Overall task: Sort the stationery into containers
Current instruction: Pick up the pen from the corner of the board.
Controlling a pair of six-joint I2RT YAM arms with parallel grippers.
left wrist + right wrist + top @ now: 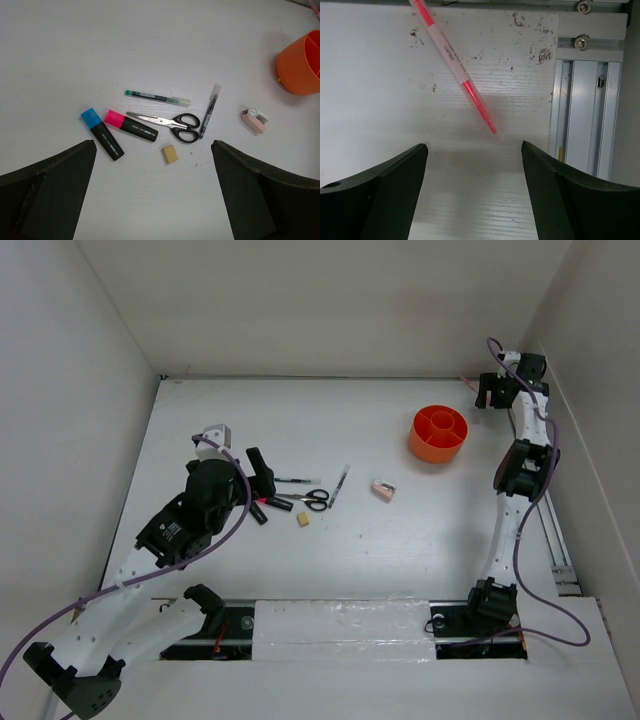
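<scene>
— Left gripper (153,150)?
— Wide open and empty, above the scissors (167,121) and eraser (170,153).
— Right gripper (473,147)?
— Fingers apart, holding nothing. A pink pen (455,65) lies on the table (350,560) just ahead of it, outside the orange pot (430,450).

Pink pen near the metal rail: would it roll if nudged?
Probably: the pink pen looks slim and round, lying flat on the table, so a sideways nudge may roll it. It looks straight and stiff, likely light.
</scene>
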